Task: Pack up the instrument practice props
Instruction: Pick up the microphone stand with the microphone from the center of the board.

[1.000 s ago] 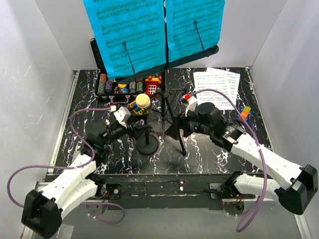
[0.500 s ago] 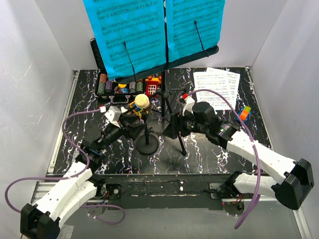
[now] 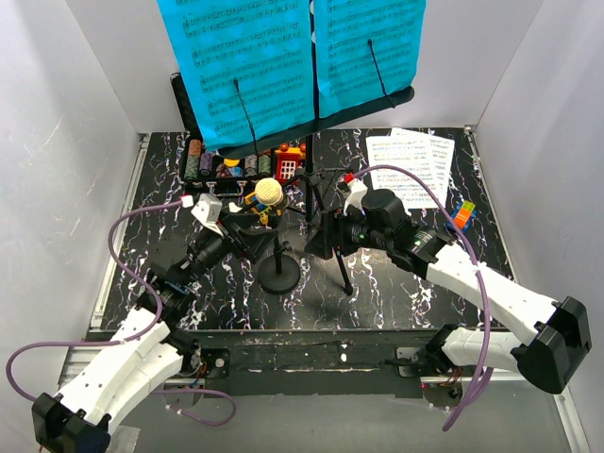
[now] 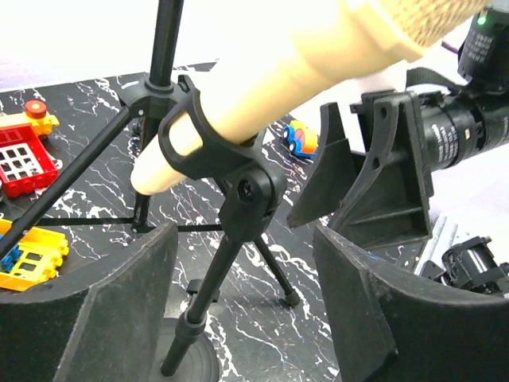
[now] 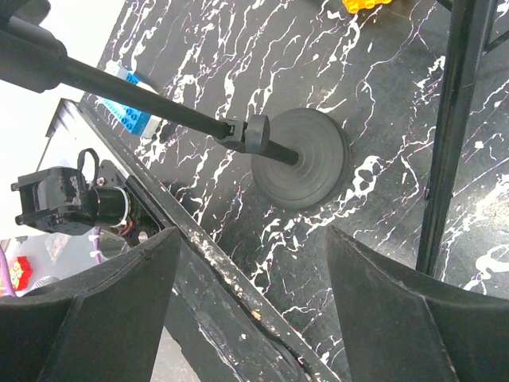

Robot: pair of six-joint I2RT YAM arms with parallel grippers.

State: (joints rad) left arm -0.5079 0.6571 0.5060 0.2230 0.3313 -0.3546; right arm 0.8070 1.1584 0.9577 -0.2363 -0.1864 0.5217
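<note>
Blue sheet-music pages hang on the music stand toward the far edge of the table. The cream microphone sits in its mic stand mid-table. Nothing looks packed yet.

From the left wrist, the left tool gapes wide either side of the stand's stem, gripping nothing.

From the right wrist, the right tool is wide and empty above the mic stand's base.

"Was the light even?"
"It was bright and came from overhead. The walls were nearly washed out, and shadows were soft."
"Sharpness?"
"The overhead view was crisp. The cream microphone blurred near the left wrist lens."
</note>
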